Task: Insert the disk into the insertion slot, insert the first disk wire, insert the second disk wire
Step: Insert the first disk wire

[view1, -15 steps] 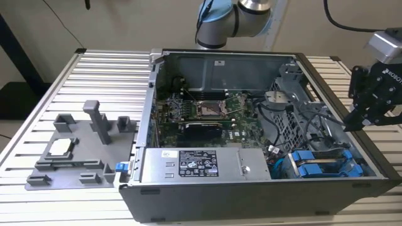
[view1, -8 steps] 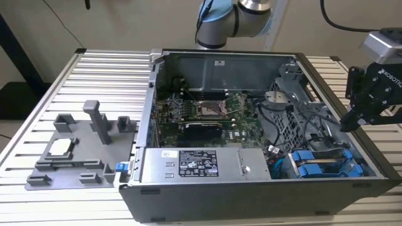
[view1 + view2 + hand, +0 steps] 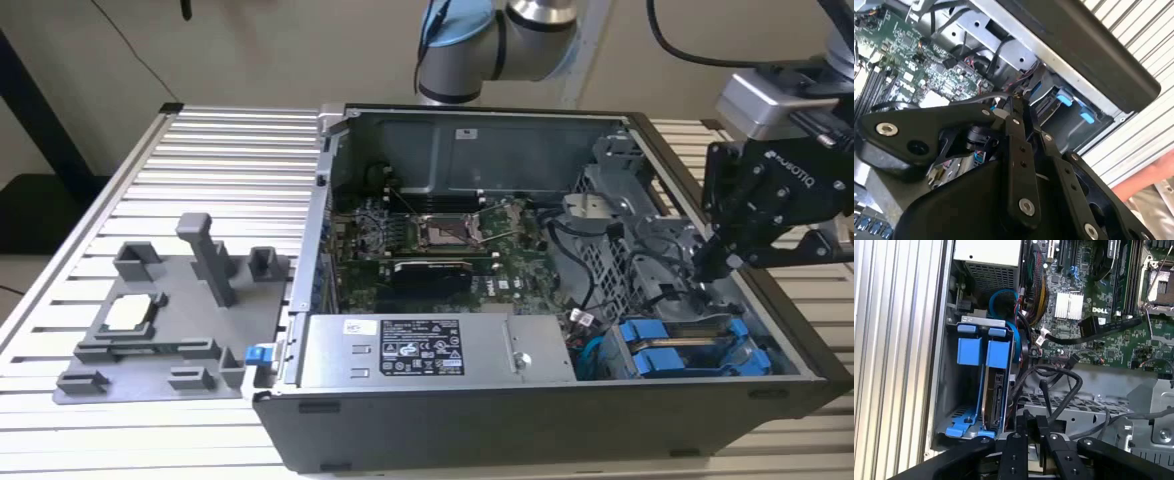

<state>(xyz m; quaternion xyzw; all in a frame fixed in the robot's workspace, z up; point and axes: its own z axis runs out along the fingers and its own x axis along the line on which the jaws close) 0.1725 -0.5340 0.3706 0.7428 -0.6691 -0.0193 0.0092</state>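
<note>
— Where is the disk [image 3: 996,390]?
— It stands on edge in the insertion slot [image 3: 981,319], in the near corner of the open computer case [image 3: 534,425] on the exterior view's right. Its blue front is level with the empty blue caddy [image 3: 968,351] just beside it.
— And the gripper [image 3: 1034,424]?
— It is down inside the case near the disk's rear end, a little farther back and not touching it. The fingers are narrow, almost together. A black cable [image 3: 1054,368] loops down to the tips, but I cannot tell whether they pinch it.
— What is on the surface, from left to right?
— It is a ribbed aluminium table [image 3: 134,200]. On the exterior view's left lies a grey fixture plate [image 3: 160,320] with upright posts. The case sits in the middle, with the motherboard [image 3: 427,230] on the far side and the power supply [image 3: 427,350] along the near wall. The disk and the gripper are on the exterior view's right.
— What about the room?
— There is a plain pale wall behind. The robot arm [image 3: 494,40] rises at the table's far edge, and dark cables hang beside it.
</note>
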